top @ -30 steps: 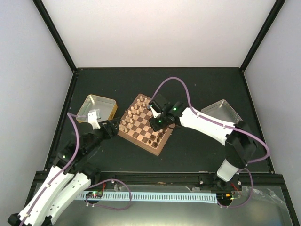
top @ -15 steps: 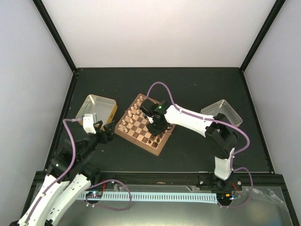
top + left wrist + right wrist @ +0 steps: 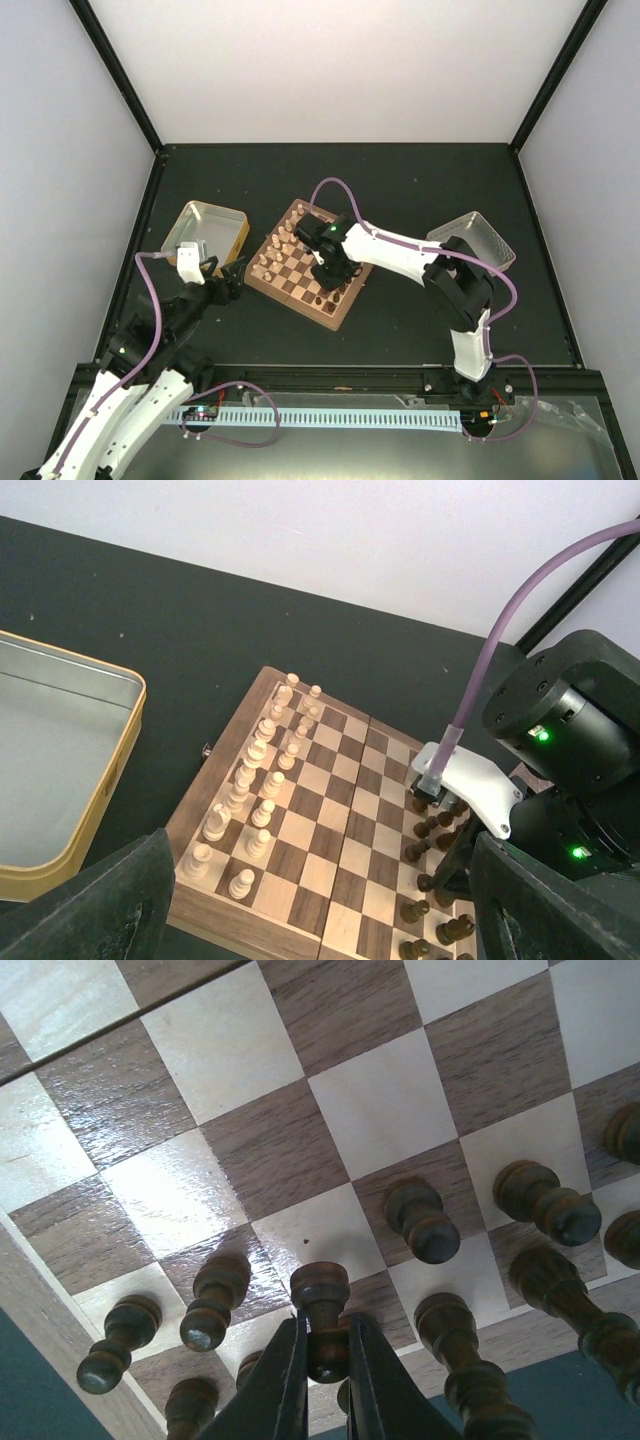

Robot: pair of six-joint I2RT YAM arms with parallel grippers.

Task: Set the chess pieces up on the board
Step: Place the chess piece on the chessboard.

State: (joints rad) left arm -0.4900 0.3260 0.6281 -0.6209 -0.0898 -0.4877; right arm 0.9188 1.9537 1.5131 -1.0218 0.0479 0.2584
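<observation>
The right jaws pinch a dark brown wooden chessman (image 3: pixel 320 1292) by its neck, upright, seemingly to seat it squarely at the lower-right side of the small checkered wooden board (image 3: pixel 292 268); the left jaws gape empty, frame left

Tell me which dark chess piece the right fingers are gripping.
The dark piece at bottom centre of the right wrist view, pinched between the fingers; the neighbouring dark pieces stand free.

Bright even light, faint shadows, glare on board (image 3: pixel 190 1190)
</observation>
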